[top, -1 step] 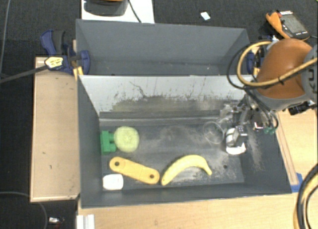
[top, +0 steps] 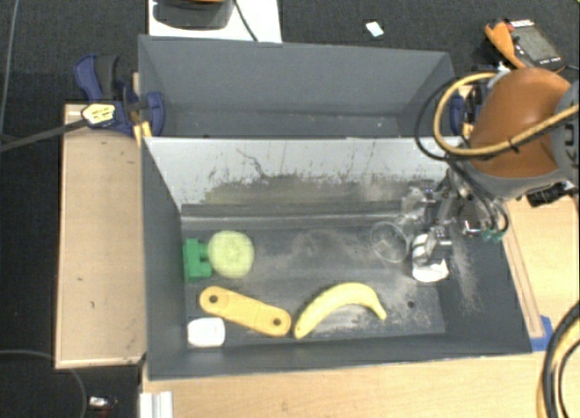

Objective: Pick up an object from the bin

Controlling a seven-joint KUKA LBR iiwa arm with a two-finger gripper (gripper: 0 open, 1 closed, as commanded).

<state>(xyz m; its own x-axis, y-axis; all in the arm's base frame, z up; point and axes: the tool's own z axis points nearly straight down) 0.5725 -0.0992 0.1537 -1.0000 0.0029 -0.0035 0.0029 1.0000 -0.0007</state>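
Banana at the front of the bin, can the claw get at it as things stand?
Probably yes. The banana lies bare on the bin floor with nothing on it, and the claw hangs close by; only open floor lies between them.

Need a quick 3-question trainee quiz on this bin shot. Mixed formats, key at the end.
1. Fill in: just left of the banana lies a flat ____-coloured tool.
2. True or false: the green block sits right beside the pale green ball, on the bin floor's left.
3. Multiple choice: of these, which lies nearest the gripper?
A) the banana
B) the small white thing on the floor's right
C) the green block

Key: 1 yellow; 2 true; 3 B.
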